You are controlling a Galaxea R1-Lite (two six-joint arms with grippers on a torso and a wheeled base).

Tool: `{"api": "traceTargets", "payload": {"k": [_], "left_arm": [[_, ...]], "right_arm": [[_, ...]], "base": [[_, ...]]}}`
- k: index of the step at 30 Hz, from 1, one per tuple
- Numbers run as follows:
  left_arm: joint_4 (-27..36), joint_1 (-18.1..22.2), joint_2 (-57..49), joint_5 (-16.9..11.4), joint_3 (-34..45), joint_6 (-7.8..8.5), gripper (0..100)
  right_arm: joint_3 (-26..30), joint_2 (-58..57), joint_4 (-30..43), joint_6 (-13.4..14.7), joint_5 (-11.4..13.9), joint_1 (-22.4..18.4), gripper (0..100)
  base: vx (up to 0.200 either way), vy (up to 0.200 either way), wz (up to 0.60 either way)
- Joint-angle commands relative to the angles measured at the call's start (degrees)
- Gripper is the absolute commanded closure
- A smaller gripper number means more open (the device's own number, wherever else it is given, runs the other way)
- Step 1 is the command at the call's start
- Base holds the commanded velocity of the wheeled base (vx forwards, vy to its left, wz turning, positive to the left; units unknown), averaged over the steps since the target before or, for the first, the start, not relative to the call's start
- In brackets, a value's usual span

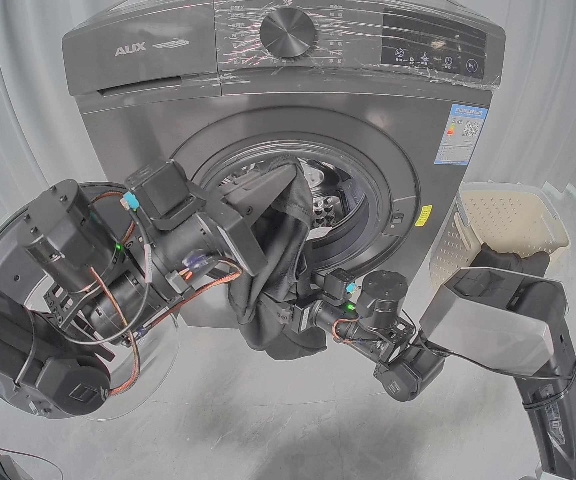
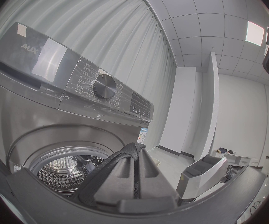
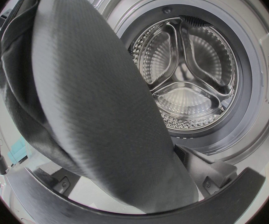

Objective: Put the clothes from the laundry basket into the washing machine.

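Garment [image 1: 281, 248] hangs across open washing machine [image 1: 168, 128] mouth, pinched by left fingers [image 2: 154, 179]; right fingers [image 3: 209, 171] spread, straddling it.

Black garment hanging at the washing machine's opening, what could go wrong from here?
1. Most of the black knit garment hangs outside, below the grey washing machine's drum opening; if released now by the shut left gripper, it may drop to the floor.
2. Its lower folds drape over the right gripper and could snag.
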Motion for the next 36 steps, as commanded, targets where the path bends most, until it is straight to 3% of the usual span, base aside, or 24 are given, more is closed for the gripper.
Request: {"api": "traceTargets", "payload": {"k": [1, 2, 8, 17, 22, 26, 36], "left_arm": [[-0.12, -0.02, -0.55, -0.11, 0.09, -0.04, 100], [-0.12, -0.02, -0.55, -0.11, 0.09, -0.04, 100], [-0.29, 0.77, 0.15, 0.33, 1.94, -0.04, 100], [-0.47, 6.66, 1.38, -0.02, 9.32, 0.75, 100], [-3.11, 8.68, 3.49, -1.25, 12.58, 0.84, 100], [-5.92, 9.91, 6.65, -1.78, 14.86, 1.89, 100], [-6.01, 7.19, 9.91, -2.48, 20.31, 3.74, 100]], "right_arm": [[-2.20, 2.38, -0.27, -0.01, -0.59, 0.12, 0], [-2.20, 2.38, -0.36, -0.01, -0.59, 0.03, 100], [-1.50, 1.59, -2.38, -0.01, -0.86, 0.03, 100], [8.00, -7.11, -4.84, 0.26, -1.91, -0.93, 100], [12.57, -11.33, -5.20, 0.35, -2.00, -1.81, 100], [14.68, -13.97, -5.20, 0.26, -1.91, -3.13, 100], [12.39, -16.34, -4.58, 0.26, -2.09, -4.10, 100]], "base": [[0.000, 0.000, 0.00], [0.000, 0.000, 0.00], [0.000, 0.000, 0.00], [0.000, 0.000, 0.00], [0.000, 0.000, 0.00], [0.000, 0.000, 0.00], [0.000, 0.000, 0.00]]}}
